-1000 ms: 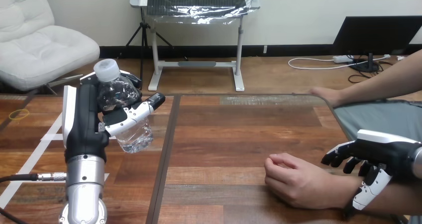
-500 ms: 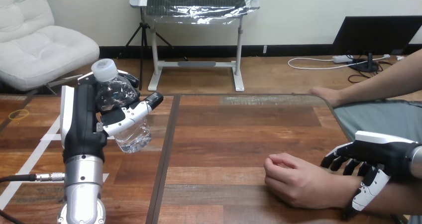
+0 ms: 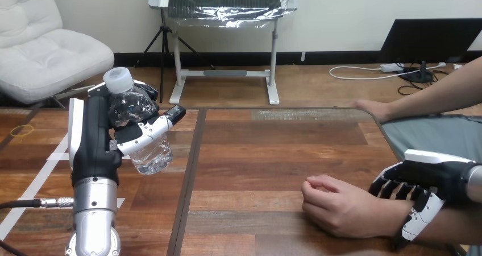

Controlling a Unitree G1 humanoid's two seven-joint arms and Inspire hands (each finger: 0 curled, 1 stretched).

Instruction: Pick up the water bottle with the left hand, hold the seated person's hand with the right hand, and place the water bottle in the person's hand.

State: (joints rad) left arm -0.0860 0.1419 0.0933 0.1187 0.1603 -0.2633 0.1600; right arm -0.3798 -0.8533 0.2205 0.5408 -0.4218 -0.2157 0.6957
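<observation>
Counter: left robot hand clamps the water bottle aloft at 9 o'clock; right robot hand is over the person's wrist at 4 o'clock, grip cannot be told, so the person's hand, closed, probably wants steadying and opening before the bottle is carried across.

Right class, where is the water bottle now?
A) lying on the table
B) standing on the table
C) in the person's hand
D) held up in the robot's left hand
D: the left hand is curled round the water bottle, which is tilted and held above the table.

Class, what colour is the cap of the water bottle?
The cap is white, clearest in the head view.
</observation>
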